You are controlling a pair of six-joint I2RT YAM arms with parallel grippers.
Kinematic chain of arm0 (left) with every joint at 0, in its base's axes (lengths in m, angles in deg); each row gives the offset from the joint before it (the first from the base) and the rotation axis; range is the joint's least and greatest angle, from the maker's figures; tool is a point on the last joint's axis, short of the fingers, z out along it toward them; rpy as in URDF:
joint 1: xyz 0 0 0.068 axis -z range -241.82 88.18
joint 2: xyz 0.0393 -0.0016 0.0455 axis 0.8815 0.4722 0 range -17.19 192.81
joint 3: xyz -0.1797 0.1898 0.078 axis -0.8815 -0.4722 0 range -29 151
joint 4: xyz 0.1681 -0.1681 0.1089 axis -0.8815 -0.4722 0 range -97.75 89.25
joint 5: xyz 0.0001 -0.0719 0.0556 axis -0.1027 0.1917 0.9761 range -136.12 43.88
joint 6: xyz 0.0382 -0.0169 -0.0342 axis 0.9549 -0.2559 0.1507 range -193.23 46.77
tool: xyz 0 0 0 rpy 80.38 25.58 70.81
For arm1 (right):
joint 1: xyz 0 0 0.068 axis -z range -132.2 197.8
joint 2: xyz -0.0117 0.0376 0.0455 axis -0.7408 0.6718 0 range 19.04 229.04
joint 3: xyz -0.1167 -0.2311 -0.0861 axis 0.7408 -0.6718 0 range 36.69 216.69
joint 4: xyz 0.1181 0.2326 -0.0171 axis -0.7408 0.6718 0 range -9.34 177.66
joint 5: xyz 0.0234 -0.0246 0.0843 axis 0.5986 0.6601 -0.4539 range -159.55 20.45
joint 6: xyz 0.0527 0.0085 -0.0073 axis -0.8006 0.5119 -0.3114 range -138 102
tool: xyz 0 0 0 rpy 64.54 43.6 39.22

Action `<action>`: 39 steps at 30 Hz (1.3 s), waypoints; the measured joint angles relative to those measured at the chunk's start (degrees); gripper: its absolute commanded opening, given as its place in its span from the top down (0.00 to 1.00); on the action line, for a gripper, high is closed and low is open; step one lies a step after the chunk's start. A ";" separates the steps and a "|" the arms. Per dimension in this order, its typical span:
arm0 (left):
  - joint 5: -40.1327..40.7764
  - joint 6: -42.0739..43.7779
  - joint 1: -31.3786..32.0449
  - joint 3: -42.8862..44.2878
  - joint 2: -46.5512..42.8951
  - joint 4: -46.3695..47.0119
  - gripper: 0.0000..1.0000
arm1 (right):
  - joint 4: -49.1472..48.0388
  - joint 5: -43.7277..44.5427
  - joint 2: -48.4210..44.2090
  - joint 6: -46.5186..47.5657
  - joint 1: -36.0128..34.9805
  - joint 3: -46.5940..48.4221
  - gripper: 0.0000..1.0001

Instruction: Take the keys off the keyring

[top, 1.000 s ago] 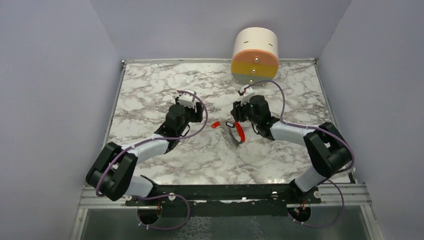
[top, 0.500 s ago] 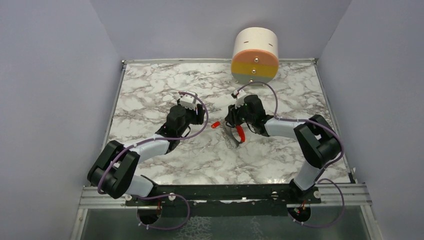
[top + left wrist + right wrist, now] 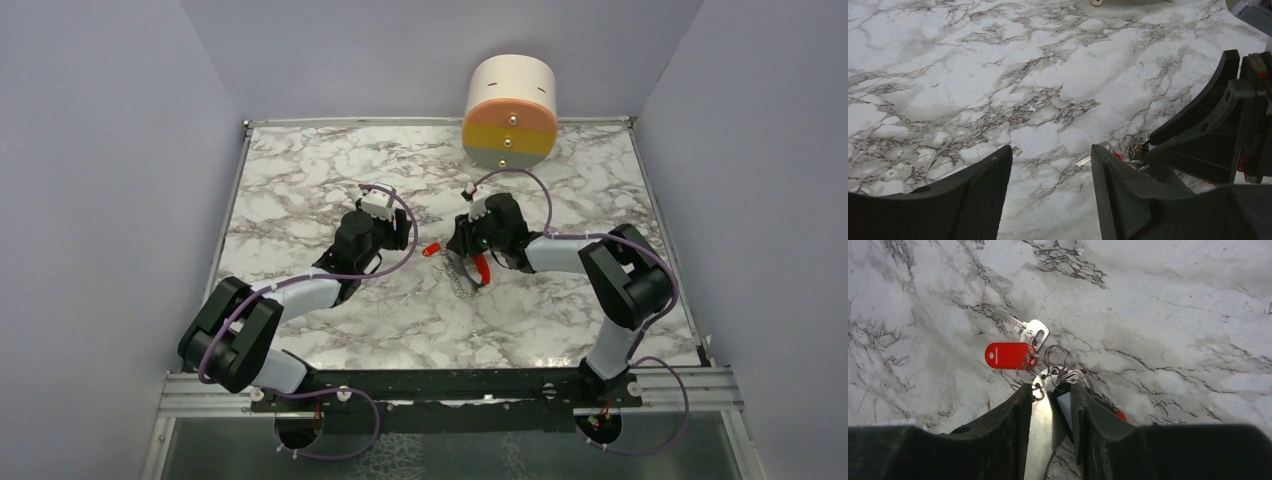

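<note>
The keyring (image 3: 1050, 367) lies on the marble between both arms: thin silver rings, a chain (image 3: 463, 281) and a red curved clip (image 3: 481, 266). On the rings hang a red tag (image 3: 1007, 355), also seen in the top view (image 3: 432, 248), a silver key (image 3: 1026, 329) and a dark-headed piece (image 3: 1064, 405). My right gripper (image 3: 1050, 395) is part open over the clip's silver curved blade and the dark-headed piece. My left gripper (image 3: 1050, 160) is open and empty, just left of the rings (image 3: 1128, 145), which its right finger (image 3: 1118, 190) partly hides.
A cream cylinder with orange, yellow and grey bands (image 3: 510, 110) stands at the back edge of the marble table (image 3: 300, 180). Grey walls close in left, right and back. The right gripper's fingers (image 3: 1208, 125) fill the right of the left wrist view.
My right gripper has moved left and closed in on the keyring, its elbow swinging inward. The keyring has stayed in place. The left arm has barely moved.
</note>
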 measured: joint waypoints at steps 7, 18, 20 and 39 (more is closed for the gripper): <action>-0.48 0.00 0.00 0.00 0.00 0.02 0.39 | -2.40 -0.26 2.12 -1.55 0.00 0.35 0.63; -1.01 0.00 0.00 0.00 0.00 0.02 0.40 | -4.37 1.73 3.63 -1.95 0.00 1.62 0.66; -1.07 0.00 0.00 0.00 0.00 0.02 0.40 | -4.26 3.28 3.30 -1.55 0.00 1.57 0.65; -1.90 -0.26 0.00 0.00 0.00 0.02 0.40 | -2.97 8.85 2.64 2.75 0.02 3.43 0.63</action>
